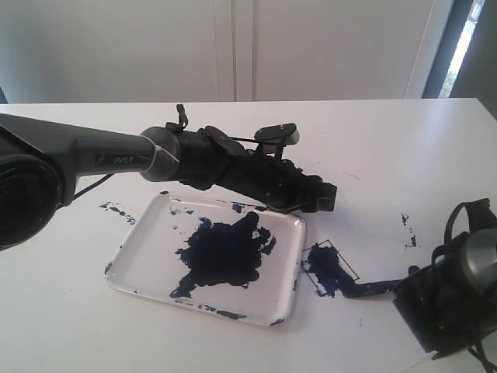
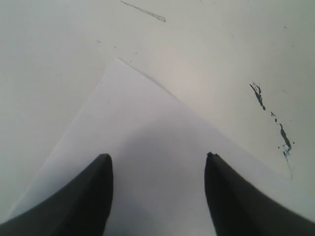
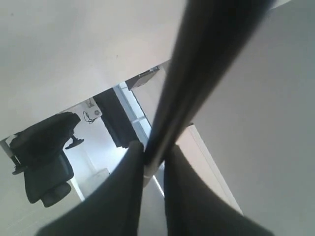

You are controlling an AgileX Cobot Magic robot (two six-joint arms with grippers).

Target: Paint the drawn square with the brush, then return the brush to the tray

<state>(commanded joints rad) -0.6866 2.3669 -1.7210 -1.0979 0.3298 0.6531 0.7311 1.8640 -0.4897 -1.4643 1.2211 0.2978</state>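
1 tray (image 1: 144, 252) lay just beside and below the left gripper (image 2: 157, 156), whose jaws stood spread and empty. The right gripper (image 3: 152, 148) clamped 1 brush (image 1: 374, 286), near-level, with its bristles pointing away from that gripper onto 1 navy-smeared drawn square (image 1: 332, 263).

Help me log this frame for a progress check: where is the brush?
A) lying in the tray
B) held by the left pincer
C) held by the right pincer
C: the right pincer is shut on the handle of the brush, while the left pincer hangs open and empty.
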